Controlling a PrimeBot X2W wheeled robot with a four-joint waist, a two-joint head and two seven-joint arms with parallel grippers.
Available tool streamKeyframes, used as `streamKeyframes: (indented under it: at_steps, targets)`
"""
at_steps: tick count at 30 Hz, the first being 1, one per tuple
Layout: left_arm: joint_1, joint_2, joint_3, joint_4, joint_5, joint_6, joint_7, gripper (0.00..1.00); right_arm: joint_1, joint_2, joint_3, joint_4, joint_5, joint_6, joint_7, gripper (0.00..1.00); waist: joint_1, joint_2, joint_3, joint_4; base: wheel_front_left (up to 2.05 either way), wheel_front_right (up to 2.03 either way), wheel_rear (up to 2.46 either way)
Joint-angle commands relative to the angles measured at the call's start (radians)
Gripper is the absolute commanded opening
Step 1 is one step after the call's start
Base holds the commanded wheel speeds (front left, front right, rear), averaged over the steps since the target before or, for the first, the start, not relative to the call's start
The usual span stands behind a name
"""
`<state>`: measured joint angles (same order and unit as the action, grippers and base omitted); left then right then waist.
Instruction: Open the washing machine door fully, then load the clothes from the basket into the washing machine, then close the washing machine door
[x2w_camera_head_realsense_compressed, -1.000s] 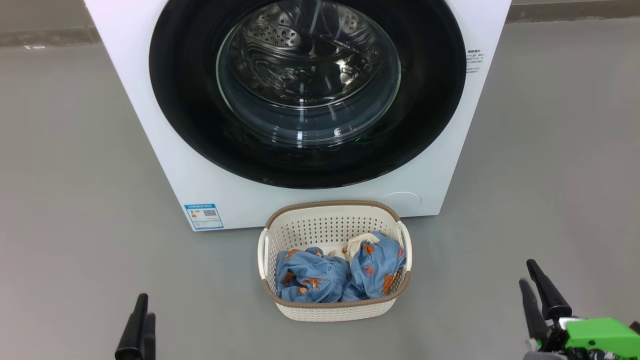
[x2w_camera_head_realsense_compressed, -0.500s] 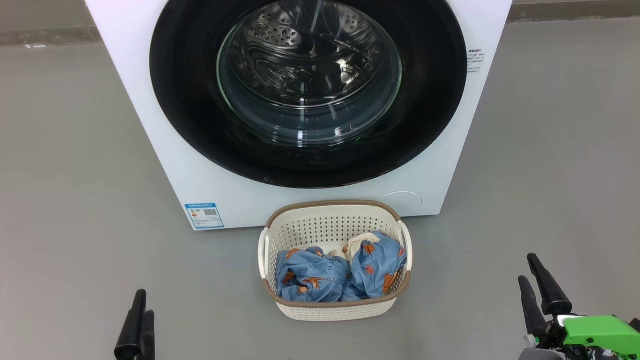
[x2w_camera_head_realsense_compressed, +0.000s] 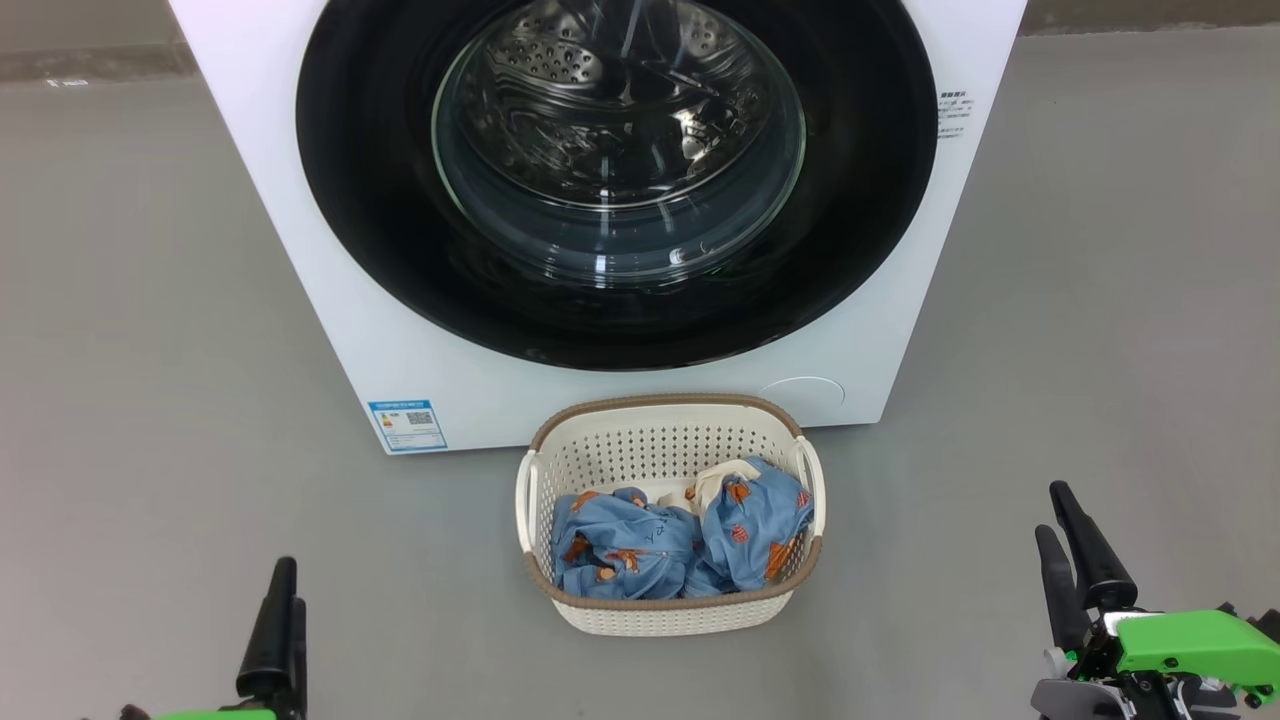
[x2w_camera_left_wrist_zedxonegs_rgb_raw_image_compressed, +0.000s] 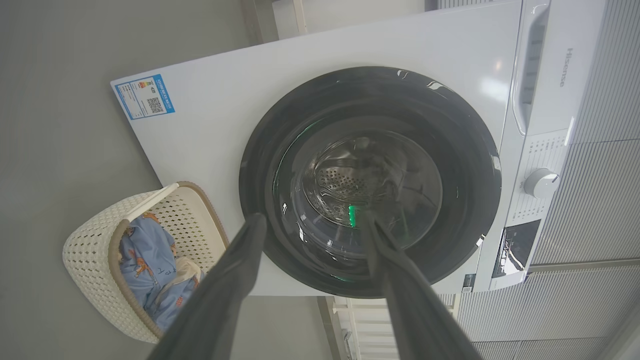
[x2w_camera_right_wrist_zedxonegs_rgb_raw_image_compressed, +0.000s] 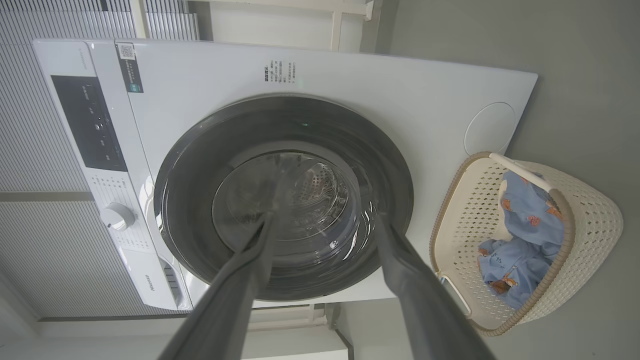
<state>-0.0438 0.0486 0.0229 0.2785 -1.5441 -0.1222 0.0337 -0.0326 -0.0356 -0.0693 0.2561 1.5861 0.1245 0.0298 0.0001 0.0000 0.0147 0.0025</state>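
Note:
The white washing machine (x2w_camera_head_realsense_compressed: 355, 350) faces me, and its glossy black washing machine door (x2w_camera_head_realsense_compressed: 380, 200) lies shut flat against the front. On the floor in front stands the cream basket (x2w_camera_head_realsense_compressed: 660, 615), holding the light blue bear-print clothes (x2w_camera_head_realsense_compressed: 680, 540). My left gripper (x2w_camera_head_realsense_compressed: 290, 585) hovers open at the lower left, well short of the basket. At the lower right, my right gripper (x2w_camera_head_realsense_compressed: 1050, 510) is open too. In the wrist views, the left gripper (x2w_camera_left_wrist_zedxonegs_rgb_raw_image_compressed: 312, 217) and right gripper (x2w_camera_right_wrist_zedxonegs_rgb_raw_image_compressed: 324, 219) point at the door (x2w_camera_left_wrist_zedxonegs_rgb_raw_image_compressed: 465, 165) (x2w_camera_right_wrist_zedxonegs_rgb_raw_image_compressed: 200, 150), jaws spread and empty. The basket (x2w_camera_left_wrist_zedxonegs_rgb_raw_image_compressed: 95, 235) (x2w_camera_right_wrist_zedxonegs_rgb_raw_image_compressed: 595, 215) sits to one side.
Grey floor spreads on both sides of the machine and basket. A blue label sticker (x2w_camera_head_realsense_compressed: 407, 427) and a round cover (x2w_camera_head_realsense_compressed: 800, 392) mark the machine's lower front. The control panel with a dial (x2w_camera_left_wrist_zedxonegs_rgb_raw_image_compressed: 542, 182) runs along the top, and ribbed wall panels stand behind.
Both grippers have risen a little in the head view, and their jaws have spread slightly. The head camera has shifted a touch. The door, basket and clothes have not moved.

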Motion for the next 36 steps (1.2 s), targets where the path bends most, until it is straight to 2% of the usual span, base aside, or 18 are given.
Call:
streamKeyframes:
  at_steps: [1, 12, 36]
  targets:
    - [-0.051, 0.022, 0.000, -0.033, 0.026, -0.002, -0.013, 1.00, -0.051, -0.019, 0.012, -0.035, -0.030, 0.002, -0.015, 1.00, 0.0000, 0.0000, 0.001, 0.000, 0.00, 0.00, 0.00]
    - [-0.074, 0.042, -0.029, -0.032, 0.112, -0.003, -0.048, 1.00, -0.069, -0.035, 0.049, -0.062, -0.122, 0.002, -0.050, 1.00, 0.0000, 0.0000, 0.005, -0.001, 0.00, 0.00, 0.00]
    - [-0.105, 0.050, -0.046, -0.016, 0.383, -0.005, -0.117, 1.00, -0.094, -0.081, 0.136, -0.077, -0.394, 0.003, -0.117, 1.00, 0.0000, 0.0000, 0.004, 0.008, 0.00, 0.00, 0.00]
